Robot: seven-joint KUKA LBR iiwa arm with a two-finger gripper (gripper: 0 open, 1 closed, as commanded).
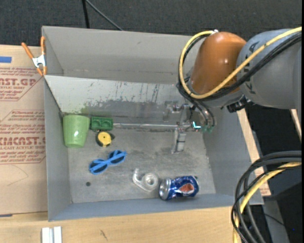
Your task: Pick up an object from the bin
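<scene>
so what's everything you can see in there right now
cup: 1, green, against the left wall
brick: 1, green, just right of the cup
wheel: 1, yellow, below the brick
glasses: 1, blue, left of middle
tape roll: 1, clear, near the front wall
can: 1, blue, dented, front right
bin: 1, grey
arm: 1, grey with orange cover, from the right
gripper: 1, over bare floor, right of middle
</scene>
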